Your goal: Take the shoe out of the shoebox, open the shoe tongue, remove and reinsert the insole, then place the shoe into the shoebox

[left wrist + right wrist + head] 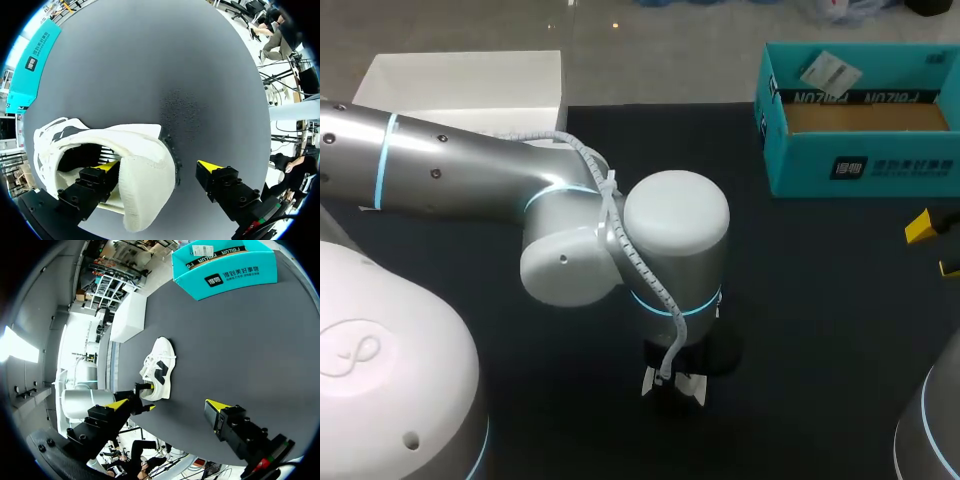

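The white shoe (100, 145) with black side marks lies on the dark table, outside the teal shoebox (860, 110). My left gripper (159, 167) stands open over its rear end. One finger (95, 177) is inside the shoe's opening, and the other (220, 177) is outside, apart from the shoe. In the head view my left wrist covers the shoe (655, 382), so only small white bits show. My right gripper (167, 405) is open and empty, some way from the shoe (157, 370). Its yellow tips show at the table's right edge (935, 247).
The shoebox (225, 267) stands open at the table's far right, with a paper tag inside. A white box (470, 85) sits at the far left corner. My left arm (520, 190) stretches across the table's middle.
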Controlling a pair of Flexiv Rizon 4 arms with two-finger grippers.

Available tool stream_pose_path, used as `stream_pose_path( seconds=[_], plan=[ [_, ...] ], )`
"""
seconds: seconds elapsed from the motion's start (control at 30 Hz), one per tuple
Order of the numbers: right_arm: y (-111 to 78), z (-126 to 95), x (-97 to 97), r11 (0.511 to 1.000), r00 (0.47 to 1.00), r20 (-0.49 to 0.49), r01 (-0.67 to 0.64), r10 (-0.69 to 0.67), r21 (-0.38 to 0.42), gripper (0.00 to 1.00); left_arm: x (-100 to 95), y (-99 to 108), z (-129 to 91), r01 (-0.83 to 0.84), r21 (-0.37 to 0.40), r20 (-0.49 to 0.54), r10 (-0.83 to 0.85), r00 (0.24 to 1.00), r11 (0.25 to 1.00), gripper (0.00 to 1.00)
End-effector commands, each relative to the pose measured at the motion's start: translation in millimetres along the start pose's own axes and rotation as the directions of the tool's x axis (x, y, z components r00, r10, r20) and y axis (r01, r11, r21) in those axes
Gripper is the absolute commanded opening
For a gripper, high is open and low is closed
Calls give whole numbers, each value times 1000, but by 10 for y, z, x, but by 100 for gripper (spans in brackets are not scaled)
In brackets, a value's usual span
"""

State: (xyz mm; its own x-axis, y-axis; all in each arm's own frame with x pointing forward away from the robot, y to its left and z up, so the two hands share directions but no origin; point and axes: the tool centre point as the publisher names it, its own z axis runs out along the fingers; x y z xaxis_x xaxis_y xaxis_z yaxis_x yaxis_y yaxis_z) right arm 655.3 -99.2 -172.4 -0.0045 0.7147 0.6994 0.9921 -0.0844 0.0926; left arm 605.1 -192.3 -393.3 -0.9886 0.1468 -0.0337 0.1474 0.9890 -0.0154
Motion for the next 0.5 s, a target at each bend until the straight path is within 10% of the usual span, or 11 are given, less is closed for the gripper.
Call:
stream_pose_path(
  seconds=[0.03,0.23,0.5],
  plan=[
    [-18,5,-3,1000,1000,0,-1,1,-3,100,-2,-48,86,7,-7,-1,-7,1000,1000,100],
    [-18,5,-3,1000,1000,0,-1,1,-3,100,5,-42,99,12,-7,-3,-12,1000,1000,4],
    [-18,5,-3,1000,1000,0,-1,1,-3,100,35,-44,67,15,2,-11,-15,1000,1000,0]
  ],
)
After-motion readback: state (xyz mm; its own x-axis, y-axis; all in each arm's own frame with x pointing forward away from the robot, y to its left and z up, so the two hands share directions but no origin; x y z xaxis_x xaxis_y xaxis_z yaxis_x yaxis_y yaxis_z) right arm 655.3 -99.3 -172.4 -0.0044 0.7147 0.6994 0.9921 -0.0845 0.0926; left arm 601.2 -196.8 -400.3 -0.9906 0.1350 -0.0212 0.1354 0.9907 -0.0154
